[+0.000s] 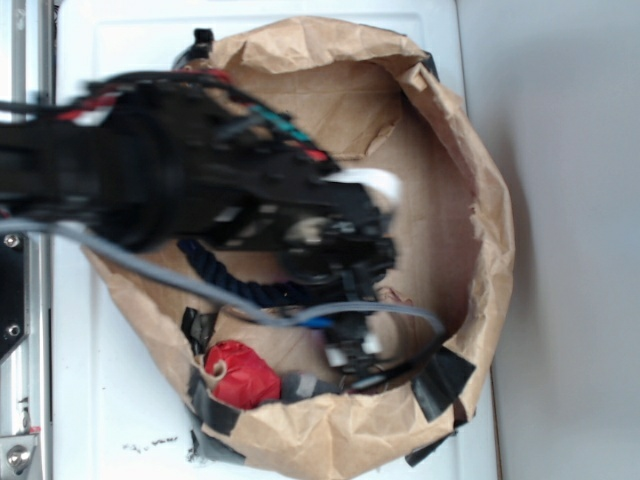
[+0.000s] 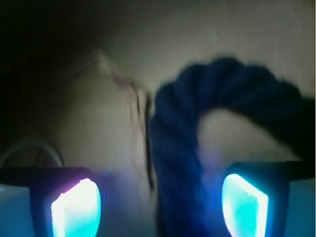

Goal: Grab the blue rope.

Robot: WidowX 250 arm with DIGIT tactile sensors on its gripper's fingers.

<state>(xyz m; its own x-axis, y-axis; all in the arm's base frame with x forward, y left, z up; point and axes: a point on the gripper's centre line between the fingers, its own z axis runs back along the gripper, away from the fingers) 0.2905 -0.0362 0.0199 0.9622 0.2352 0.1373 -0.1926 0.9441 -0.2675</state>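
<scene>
Navy blue rope [image 2: 177,163] arched between wide-spread fingers [image 2: 76,207], neither pad touching it

navy rope [image 2: 182,148], brown bag [image 1: 480,200]

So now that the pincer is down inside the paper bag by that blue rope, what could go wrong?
The blue rope sits nearer the right finger than the left, so the open pincer might close off-centre and let it slip. The rope curves away, so it could drag on lifting. The arm's grey cable might snag the paper bag.
</scene>
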